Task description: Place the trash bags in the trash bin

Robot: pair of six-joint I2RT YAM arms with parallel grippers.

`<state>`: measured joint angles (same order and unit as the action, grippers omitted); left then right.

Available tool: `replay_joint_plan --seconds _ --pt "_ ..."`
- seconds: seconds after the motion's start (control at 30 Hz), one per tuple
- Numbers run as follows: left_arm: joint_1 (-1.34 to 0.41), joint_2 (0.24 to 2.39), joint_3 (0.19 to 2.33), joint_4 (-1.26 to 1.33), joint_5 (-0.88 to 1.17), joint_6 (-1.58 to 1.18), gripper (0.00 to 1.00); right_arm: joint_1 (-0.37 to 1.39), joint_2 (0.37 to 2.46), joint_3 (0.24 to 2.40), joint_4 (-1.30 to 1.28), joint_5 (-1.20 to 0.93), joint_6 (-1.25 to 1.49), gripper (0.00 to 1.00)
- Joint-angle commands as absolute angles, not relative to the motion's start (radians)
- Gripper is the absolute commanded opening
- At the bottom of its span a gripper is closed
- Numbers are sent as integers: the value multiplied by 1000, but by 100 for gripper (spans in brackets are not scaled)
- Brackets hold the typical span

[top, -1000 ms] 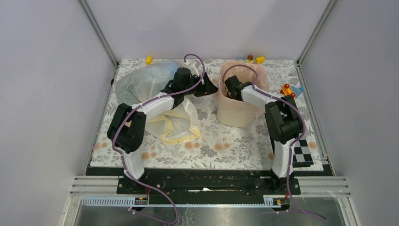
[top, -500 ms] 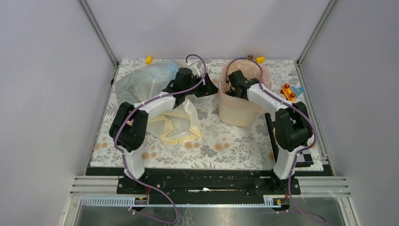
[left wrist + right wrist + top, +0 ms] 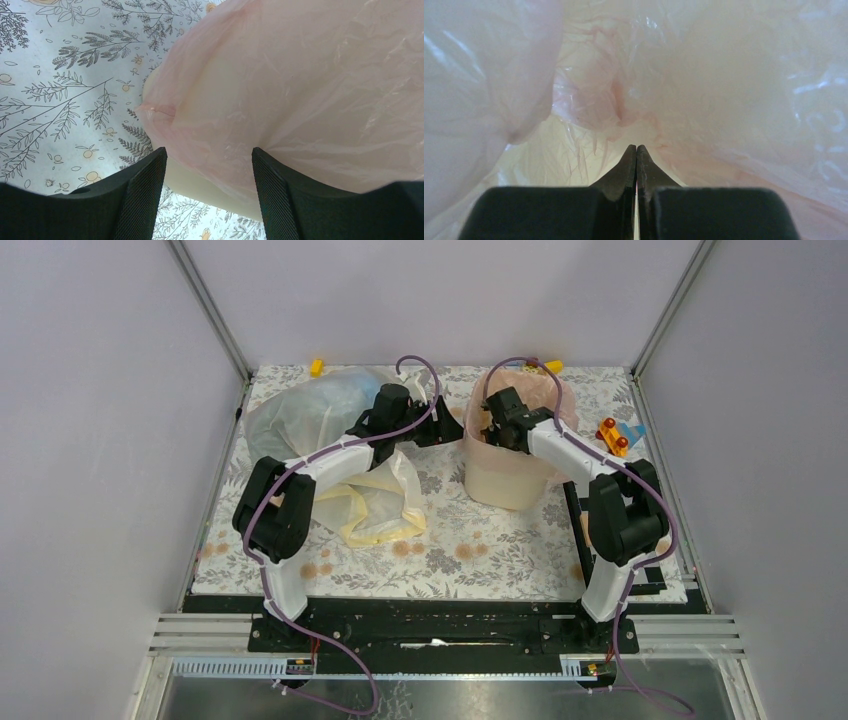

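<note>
- Right gripper (image 3: 636,150), fingers pinched shut, reaches into the trash bin (image 3: 500,480), amid the pink bag (image 3: 724,75)
- Left gripper (image 3: 207,152) gapes just beside the bin
- Stuffing seems underway; next, push the bag deeper

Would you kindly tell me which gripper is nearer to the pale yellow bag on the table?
Left. The left gripper sits just past the pale yellow bag, at the trash bin's left rim; the right gripper is farther, inside the bin, shut amid the pink bag.
</note>
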<state>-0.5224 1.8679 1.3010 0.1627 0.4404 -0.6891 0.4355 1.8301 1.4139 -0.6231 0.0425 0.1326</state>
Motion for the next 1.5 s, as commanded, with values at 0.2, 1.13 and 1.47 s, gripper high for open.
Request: replay_joint_plan --seconds 0.2,1.13,1.47 --pt "-529 1836 1331 184 468 -673 66 424 1907 1387 -521 2 170 0" --pt "-529 1754 1313 116 405 -621 73 369 1686 1649 -719 43 91 7" --pt "-530 1596 1337 -43 268 -546 79 368 1500 1776 -802 168 107 36"
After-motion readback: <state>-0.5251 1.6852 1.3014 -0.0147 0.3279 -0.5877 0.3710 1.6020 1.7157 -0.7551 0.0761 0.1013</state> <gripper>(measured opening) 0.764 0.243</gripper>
